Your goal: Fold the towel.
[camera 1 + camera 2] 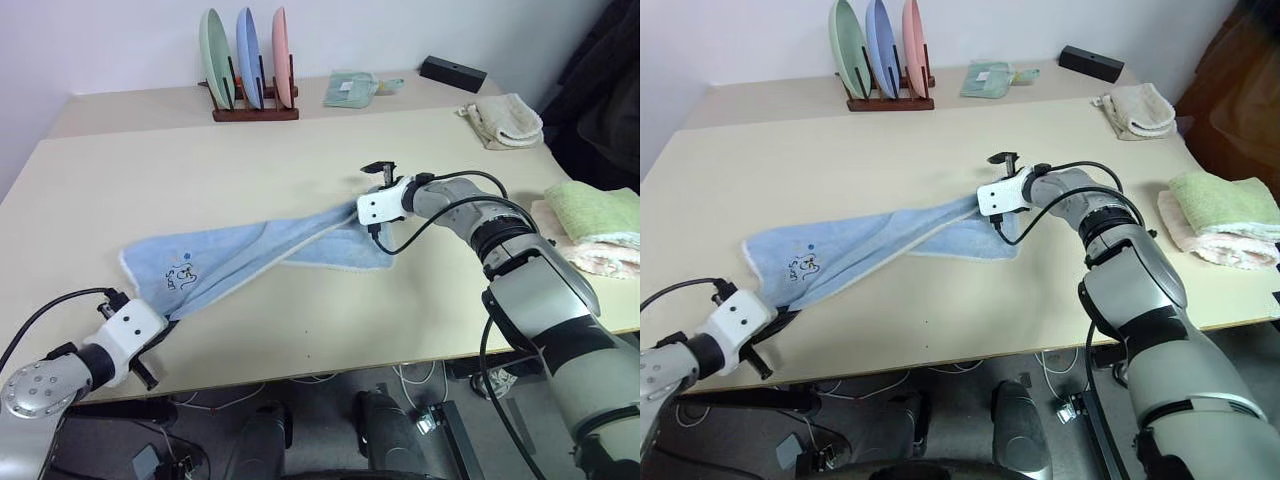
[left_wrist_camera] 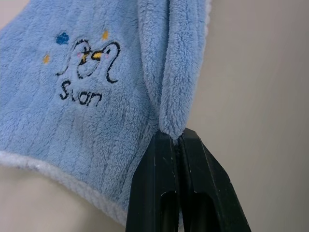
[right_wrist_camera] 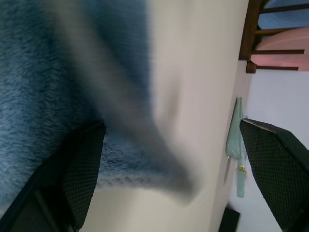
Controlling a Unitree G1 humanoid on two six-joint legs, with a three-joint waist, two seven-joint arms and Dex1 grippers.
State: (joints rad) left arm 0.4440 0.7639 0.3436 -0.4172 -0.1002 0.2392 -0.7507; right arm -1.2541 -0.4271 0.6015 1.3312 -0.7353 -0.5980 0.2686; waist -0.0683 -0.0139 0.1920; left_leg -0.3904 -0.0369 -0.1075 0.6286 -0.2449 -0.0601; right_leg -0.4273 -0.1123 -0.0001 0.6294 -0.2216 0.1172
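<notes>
The towel (image 1: 240,255) is lying stretched in a long diagonal band across the middle of the head views, running from lower left up toward the centre. The left hand (image 1: 158,335), at the lower left by the counter's near edge, is pinching the towel's near end with its fingers pressed tight together. The left wrist view is giving what the head views cannot: a fold of blue terry squeezed between the two black fingers (image 2: 154,188), and the embroidered mark (image 2: 87,63) reading as a small swan with lettering under it, beside the whitish trim.

The right hand (image 1: 992,200), at the centre of the head views, is sitting at the towel's far end. Its wrist view is showing the fingers (image 3: 82,174) spread wide, blue cloth lying against one of them and the other well apart over bare counter.

The counter (image 1: 250,160) is pale beige. At the upper centre a wooden rack (image 1: 255,110) is holding three upright plates, green, blue and pink. A small green cloth (image 1: 350,88) and a black box (image 1: 453,72) are lying to its right, a cream towel (image 1: 505,120) farther right, and a green and pink folded stack (image 1: 595,225) at the right edge. A white wall is standing behind.
</notes>
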